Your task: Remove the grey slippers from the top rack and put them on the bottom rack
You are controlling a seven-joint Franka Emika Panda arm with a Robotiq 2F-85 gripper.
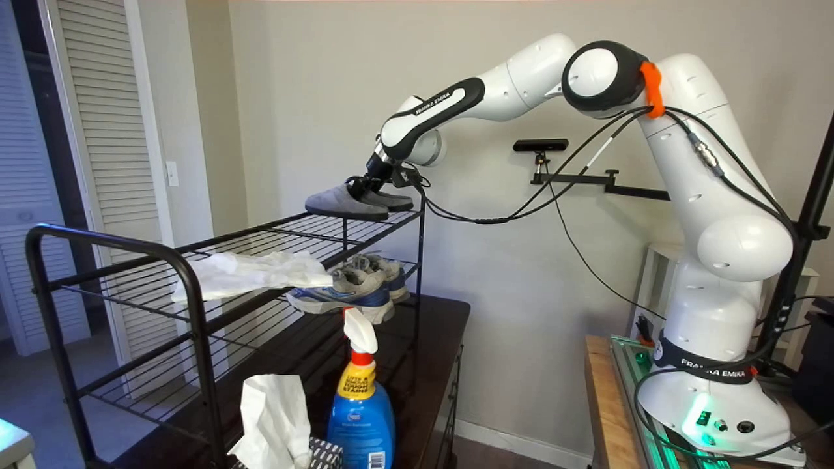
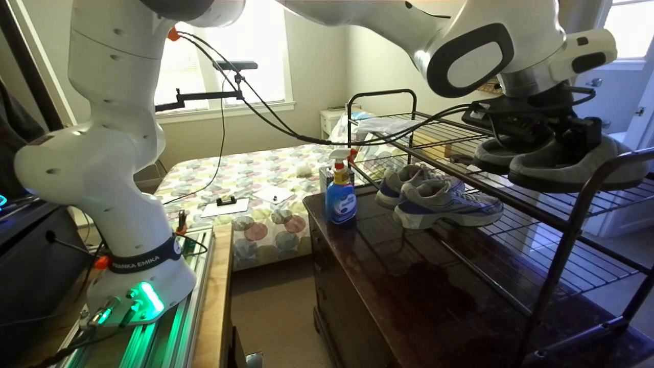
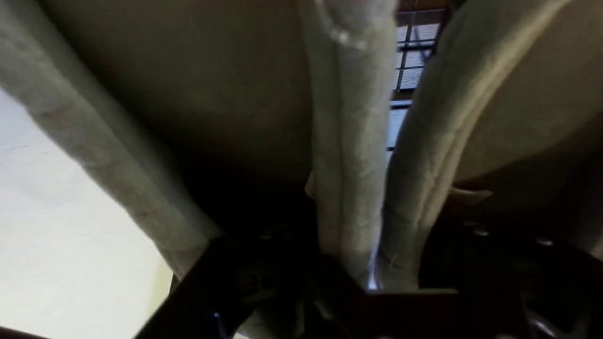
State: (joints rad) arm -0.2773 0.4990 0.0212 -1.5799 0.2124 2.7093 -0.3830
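A pair of grey slippers is at the end of the top rack (image 1: 244, 307), in both exterior views: one slipper (image 1: 339, 200) (image 2: 541, 171) and, partly behind it, its mate (image 1: 394, 200) (image 2: 490, 156). My gripper (image 1: 365, 185) (image 2: 564, 138) points down into them. In the wrist view its dark fingers (image 3: 367, 282) stand on both sides of the two adjoining slipper walls (image 3: 348, 141), closing on them. I cannot tell whether the soles touch the rack. The bottom rack (image 2: 577, 260) is below.
Grey-blue running shoes (image 1: 365, 286) (image 2: 444, 202) sit on the bottom rack. White plastic (image 1: 254, 273) lies on the top rack. A dark dresser (image 2: 409, 286) carries the rack, a blue spray bottle (image 1: 360, 417) and a tissue box (image 1: 326, 454). The rack's end handle (image 2: 587, 197) rises beside the slippers.
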